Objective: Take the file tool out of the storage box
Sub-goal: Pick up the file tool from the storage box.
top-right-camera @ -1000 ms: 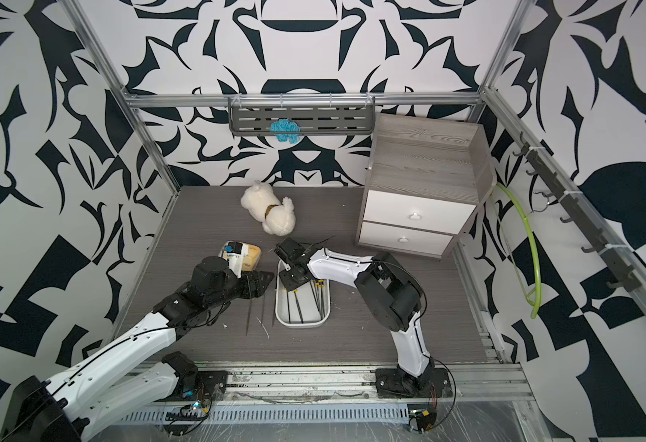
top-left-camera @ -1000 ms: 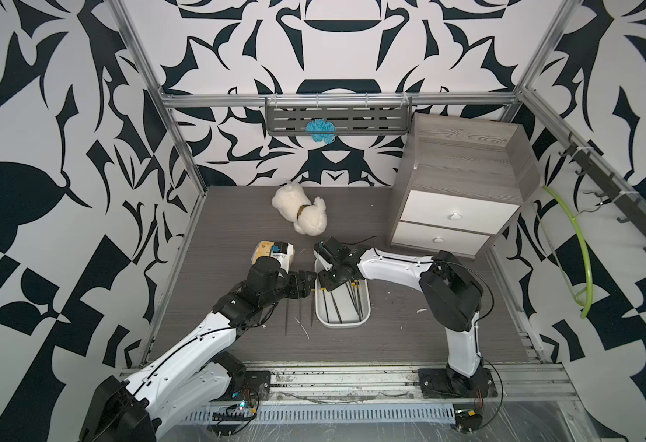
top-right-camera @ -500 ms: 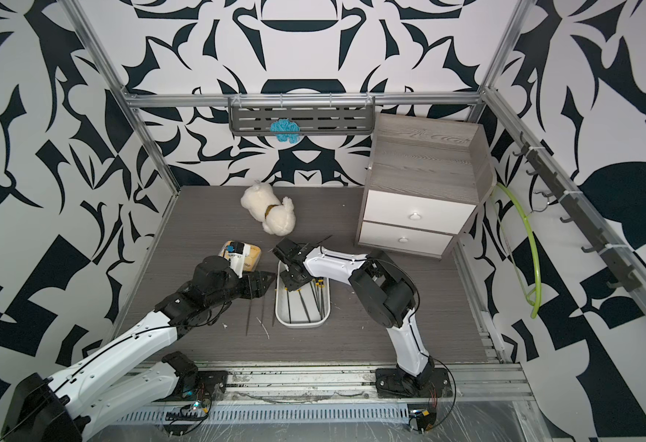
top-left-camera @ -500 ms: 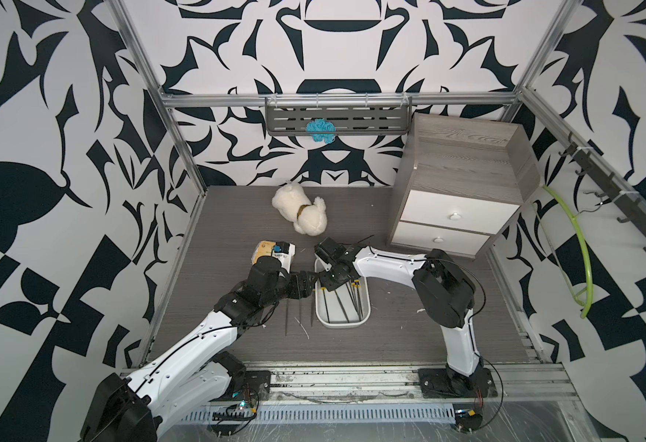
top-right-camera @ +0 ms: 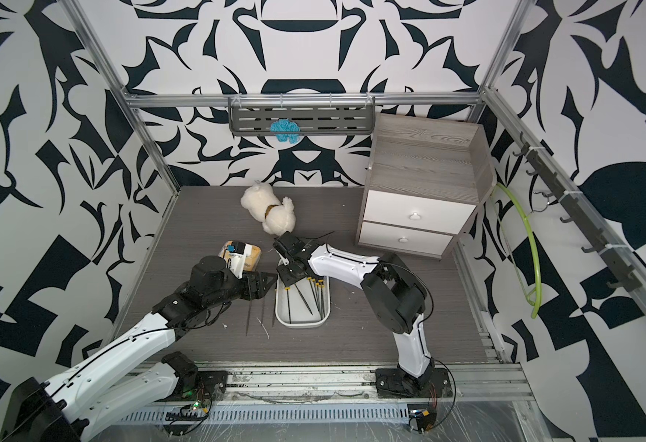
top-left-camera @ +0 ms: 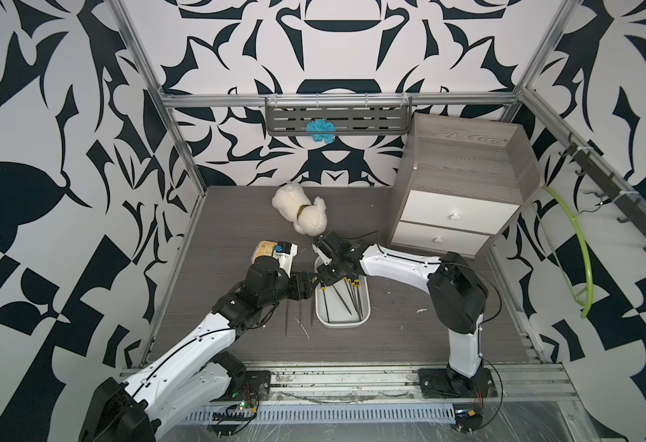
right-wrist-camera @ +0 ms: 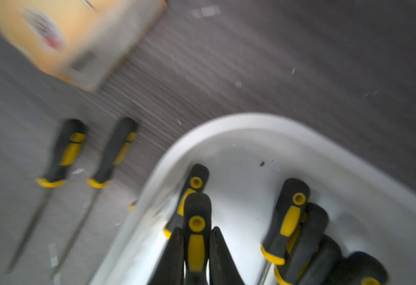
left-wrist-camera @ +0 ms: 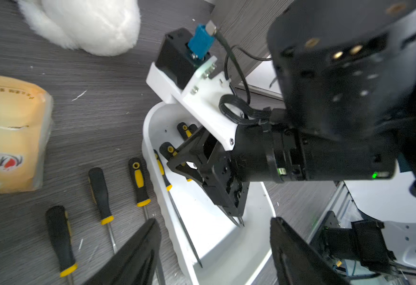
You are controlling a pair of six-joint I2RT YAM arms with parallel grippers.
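Dark wood-grain table point(top-left-camera: 390, 333) boxed in by black-and-white patterned walls point(top-left-camera: 332, 49), that's my workspace. White box point(top-left-camera: 342, 324) sits mid-table between my two arms, its long side running away from my base.

Right gripper point(right-wrist-camera: 197, 230) is down in the far end of the box, close to its left wall. Its fingers point(right-wrist-camera: 173, 259) are pinching the black-and-yellow handle of a file point(right-wrist-camera: 197, 209), one on each side, and the butt of the handle pokes out past the tips. So the file is inside the box, with its handle lying over the handle of another one underneath. Whether its shaft is off the box floor I can't tell, since my own arm hides it.

Spare files point(right-wrist-camera: 292, 217) are bunched toward the right wall of the box, handles at the far end and shafts pointing back toward my base.

Left gripper point(left-wrist-camera: 213, 219) hangs at the left rim of the box, close to the right one. Those fingers point(left-wrist-camera: 137, 256) are spread wide with nothing held between them.

Three loose files point(left-wrist-camera: 101, 195) lie side by side on the table just left of the box, handles toward the far end. Yellow packet point(left-wrist-camera: 7, 133) sits just past them. White plush point(top-left-camera: 300, 212) lies further back, and a grey cabinet point(top-left-camera: 463, 180) stands in the far right corner with both drawers closed.
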